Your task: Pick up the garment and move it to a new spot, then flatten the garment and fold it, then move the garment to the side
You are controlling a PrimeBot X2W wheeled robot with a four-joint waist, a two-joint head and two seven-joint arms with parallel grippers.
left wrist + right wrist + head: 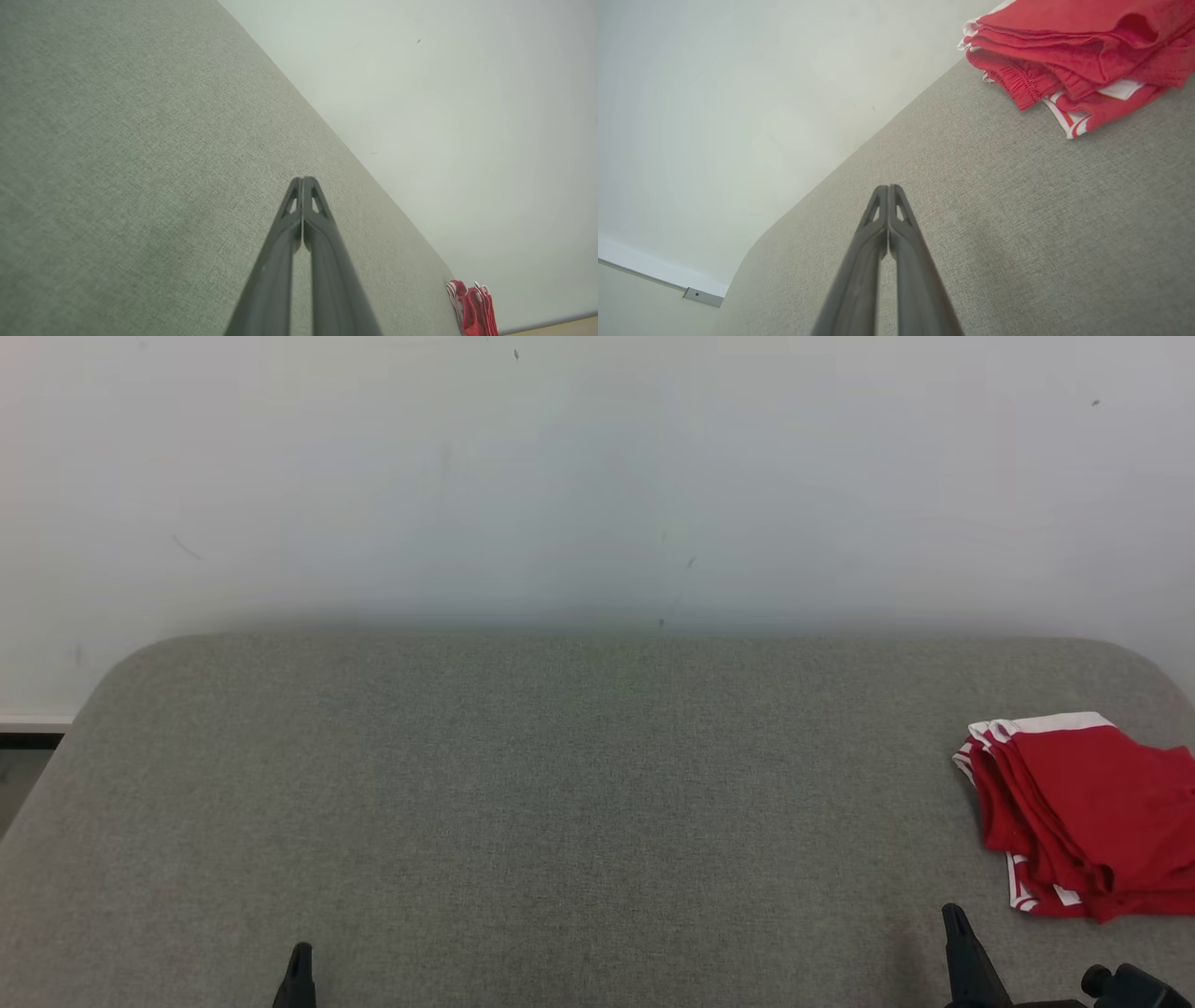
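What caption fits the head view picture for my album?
Folded red garment lies far right on the grey surface; left gripper and right gripper shut.

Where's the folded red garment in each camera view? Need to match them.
Head view: garment at the right edge, below mid-height.
Left wrist view: garment in the lower right corner.
Right wrist view: garment at the top right, close.
Shared landmark: far edge of the grey surface against the white wall.

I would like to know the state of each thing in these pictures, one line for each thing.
garment: folded in loose layers, lying near the right edge of the grey surface, not held.
left gripper: shut, holding nothing.
right gripper: shut, holding nothing, apart from the garment.
grey surface: flat, bearing the garment at its right side.
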